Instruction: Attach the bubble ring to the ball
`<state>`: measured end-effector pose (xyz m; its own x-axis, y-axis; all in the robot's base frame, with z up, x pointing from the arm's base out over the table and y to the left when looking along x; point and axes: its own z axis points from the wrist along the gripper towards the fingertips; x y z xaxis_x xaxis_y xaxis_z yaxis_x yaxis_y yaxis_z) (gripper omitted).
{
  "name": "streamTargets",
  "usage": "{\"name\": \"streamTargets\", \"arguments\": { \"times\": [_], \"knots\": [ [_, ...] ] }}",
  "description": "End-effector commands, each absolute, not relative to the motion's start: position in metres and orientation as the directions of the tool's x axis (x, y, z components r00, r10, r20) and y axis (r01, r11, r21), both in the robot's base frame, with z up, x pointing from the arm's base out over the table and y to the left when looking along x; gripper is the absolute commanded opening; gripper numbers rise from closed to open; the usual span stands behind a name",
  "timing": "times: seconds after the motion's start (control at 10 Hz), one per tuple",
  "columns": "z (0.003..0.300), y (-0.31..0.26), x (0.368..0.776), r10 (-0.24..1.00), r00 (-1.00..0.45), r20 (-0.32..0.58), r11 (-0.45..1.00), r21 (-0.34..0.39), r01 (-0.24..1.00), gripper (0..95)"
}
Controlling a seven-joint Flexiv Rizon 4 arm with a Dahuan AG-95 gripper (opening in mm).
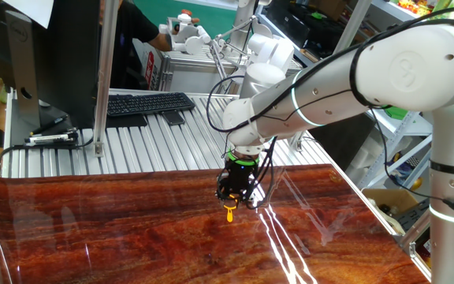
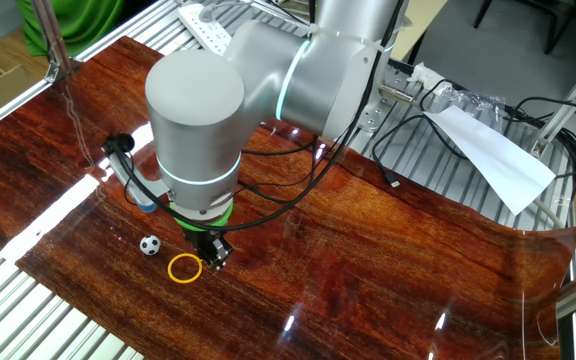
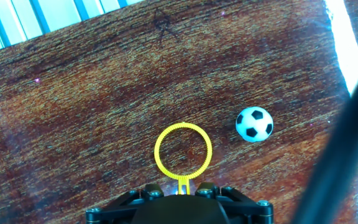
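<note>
The bubble ring (image 3: 183,151) is a thin yellow hoop with a short stem. My gripper (image 3: 183,188) is shut on that stem, and the hoop sticks out ahead of the fingers just over the wooden table. The ball (image 3: 254,124) is a small black-and-white soccer ball lying on the wood, to the right of the hoop and a short gap away from it. In the other fixed view the ring (image 2: 185,268) lies right of the ball (image 2: 149,245), with the gripper (image 2: 214,256) at its stem. In one fixed view the ring (image 1: 229,213) hangs below the gripper (image 1: 236,194); the ball is hidden there.
A keyboard (image 1: 148,103) and a monitor stand sit on the slatted metal surface behind the wood sheet. A white paper sheet (image 2: 488,150) and cables (image 2: 408,125) lie at the far side. A metal post (image 1: 105,71) stands by the keyboard.
</note>
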<state>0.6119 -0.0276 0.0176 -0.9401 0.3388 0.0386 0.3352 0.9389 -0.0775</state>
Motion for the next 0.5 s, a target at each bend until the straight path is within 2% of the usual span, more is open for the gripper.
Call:
{"name": "streamTargets", "arguments": {
  "times": [0.1,0.5],
  "knots": [
    [0.0178,-0.0275,0.6124,0.342,-0.939,0.042,0.938,-0.076,0.338,38.0],
    [0.0181,-0.0276,0.6123,0.349,-0.936,0.046,0.936,-0.070,0.346,38.0]
  ]
}}
